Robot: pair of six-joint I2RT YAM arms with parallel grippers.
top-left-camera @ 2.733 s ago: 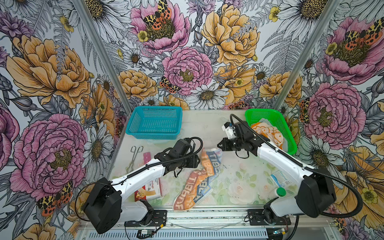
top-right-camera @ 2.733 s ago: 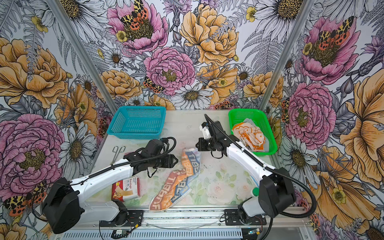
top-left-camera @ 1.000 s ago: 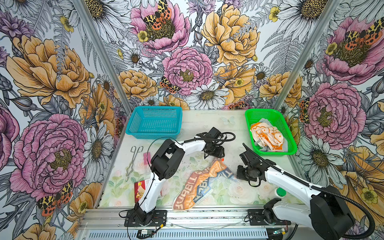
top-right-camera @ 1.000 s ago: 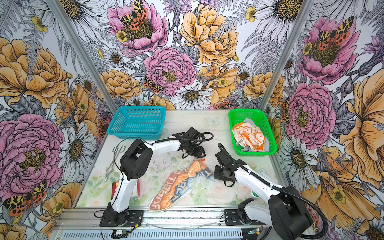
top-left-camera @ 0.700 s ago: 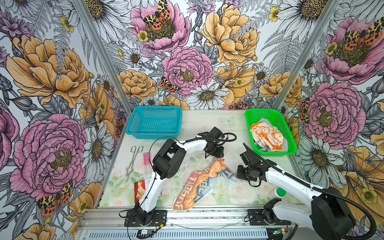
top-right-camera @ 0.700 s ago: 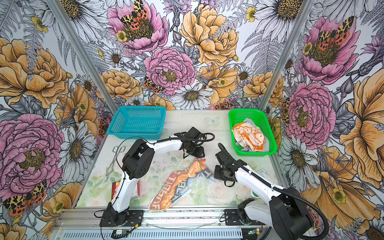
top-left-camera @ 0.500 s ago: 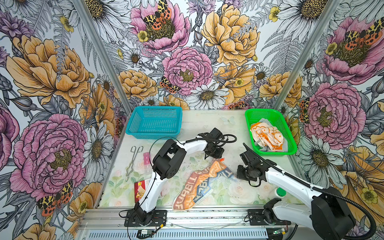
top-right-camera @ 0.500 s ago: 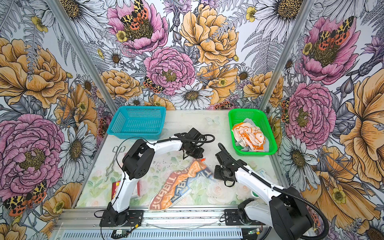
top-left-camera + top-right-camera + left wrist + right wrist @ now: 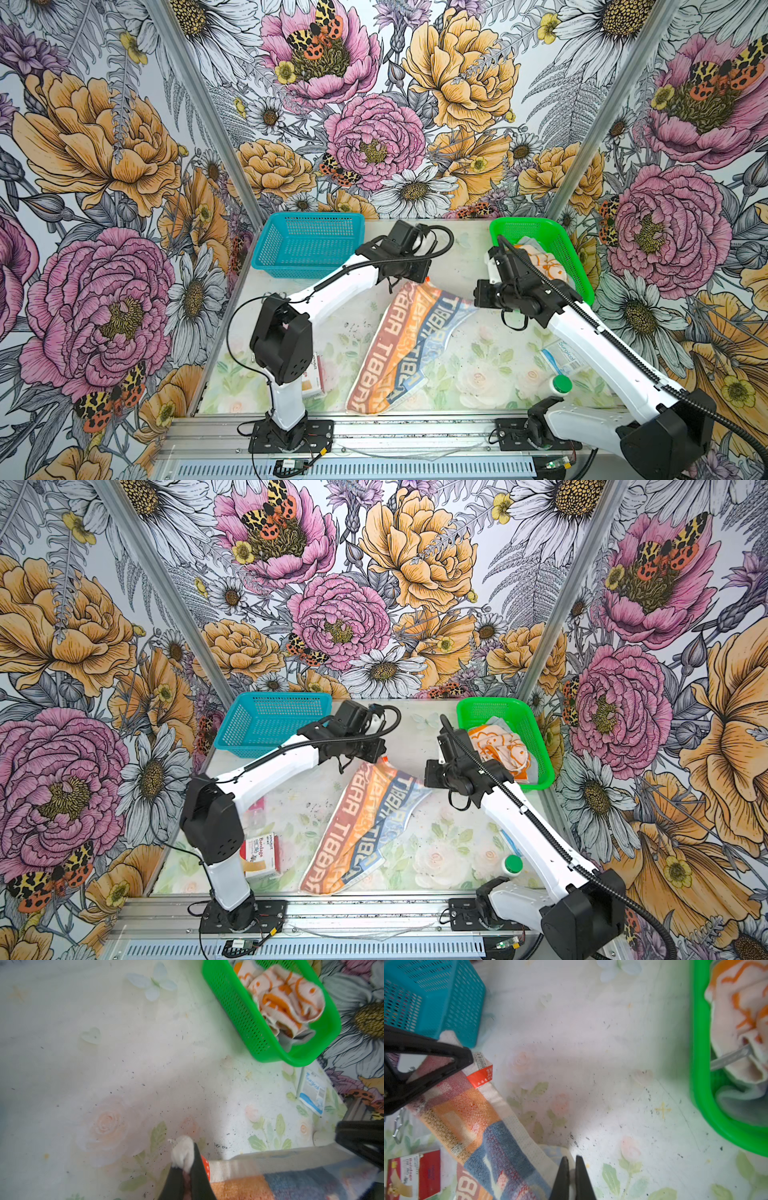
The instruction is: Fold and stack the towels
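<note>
I have the RABBIT towel pinched at both far corners. The left pincer is clamped on one corner, and in its wrist view a cream tuft of cloth pokes out past the black fingertips. The right pincer is closed on the other corner, with a sliver of the cream border caught between its tips.

The towel runs as a long, slanted strip down the middle of the surface. Its far edge is stretched between the two pincers and its near end lies flat close to the front rail. It is cream terry with brown, orange and blue bands of block lettering and a plain woven border. A red tag sticks out by the left-held corner. The strip looks narrowed, with soft creases along its length.

The orange towel sits crumpled in the green basket at the far right, with the grey towel under it.
</note>
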